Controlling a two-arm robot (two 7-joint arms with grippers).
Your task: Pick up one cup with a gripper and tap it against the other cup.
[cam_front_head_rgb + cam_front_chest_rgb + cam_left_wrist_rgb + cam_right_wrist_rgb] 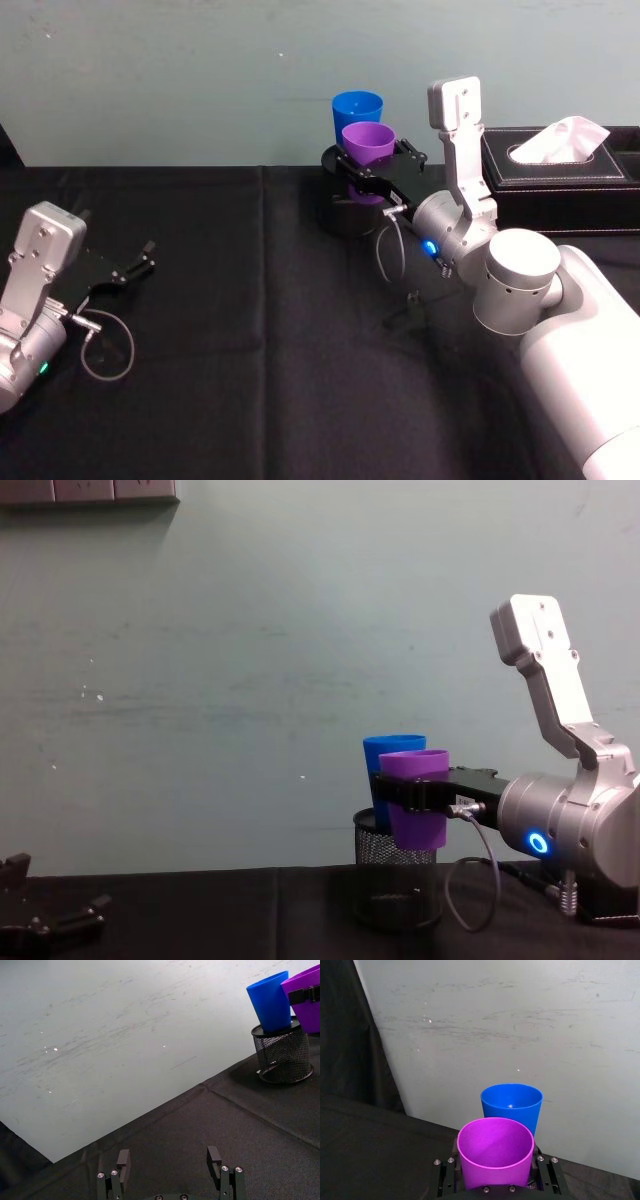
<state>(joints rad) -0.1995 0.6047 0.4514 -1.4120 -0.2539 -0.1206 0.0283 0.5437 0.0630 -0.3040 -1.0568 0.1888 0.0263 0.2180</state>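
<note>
Even, soft light is filling the room; the black worktop (250, 300) is swallowing shadows, everything staying sharp.

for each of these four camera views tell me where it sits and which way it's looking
Head: high, looking down at the black-clothed table; both arms show, right gripper holding the purple plastic tumbler.
Chest: low, facing the wall; right arm at right.
Left wrist: over the open left gripper, toward the black mesh pen holder.
Right wrist: behind the purple tumbler, facing the blue plastic tumbler.
All share both tumblers.
</note>
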